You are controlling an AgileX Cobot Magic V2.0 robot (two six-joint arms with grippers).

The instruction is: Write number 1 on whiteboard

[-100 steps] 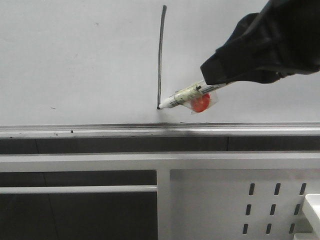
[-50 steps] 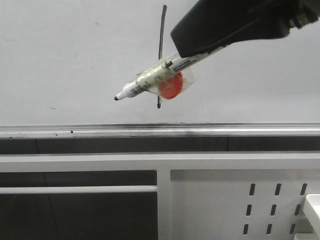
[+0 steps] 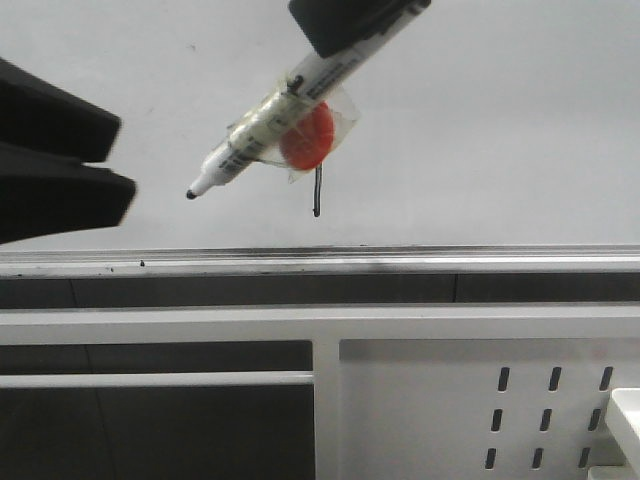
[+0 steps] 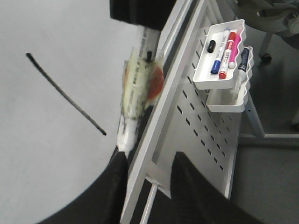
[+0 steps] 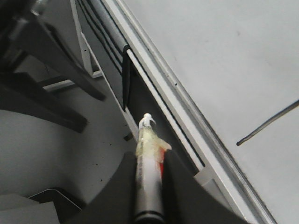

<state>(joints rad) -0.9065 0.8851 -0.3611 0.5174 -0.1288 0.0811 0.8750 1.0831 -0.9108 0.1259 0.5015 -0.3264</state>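
The number 1 is a thin dark stroke on the whiteboard. In the front view only its lower end shows below the marker pen. The whole stroke shows in the left wrist view. My right gripper is shut on the marker, which has a red disc taped to it. The marker's tip points down-left, off the board and left of the stroke. My left gripper is open and empty at the left edge, just left of the tip.
A silver rail runs along the board's lower edge, with white frame bars below. A white perforated panel is at the lower right. A white tray on it holds several markers.
My right gripper has lifted the marker from the stroke's lower end and moved it up and to the left. My left gripper has come into the front view at the left.
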